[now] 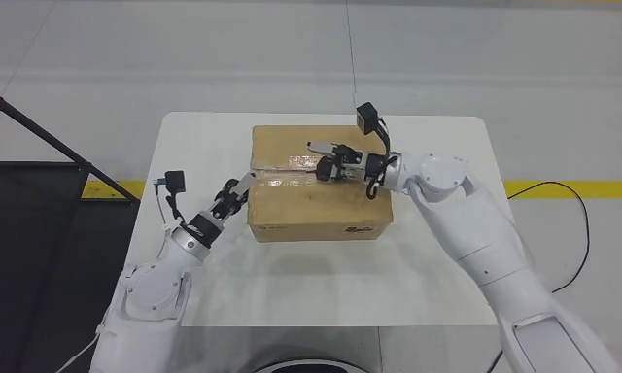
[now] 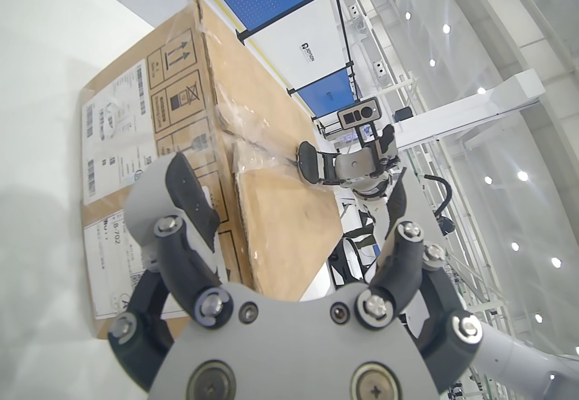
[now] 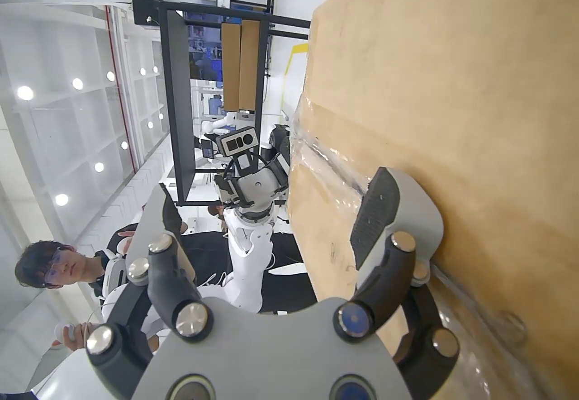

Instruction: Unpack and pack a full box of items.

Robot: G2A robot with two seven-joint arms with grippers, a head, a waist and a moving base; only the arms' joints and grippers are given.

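- Wide open and empty, my left pincer (image 2: 289, 189) sits at the box's (image 1: 321, 208) side edge.
- Equally wide and empty, my right pincer (image 3: 271, 193) is at the box's taped seam (image 3: 325, 157).
- Box stands closed on the counter (image 1: 428, 276).

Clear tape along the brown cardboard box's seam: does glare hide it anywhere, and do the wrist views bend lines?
Top view: even light, the clear tape on the brown cardboard box glints only faintly. Left wrist view: white highlights on the crinkled tape, seam traceable; straight edges bow. Right wrist view: similar glare streaks, same bowing.
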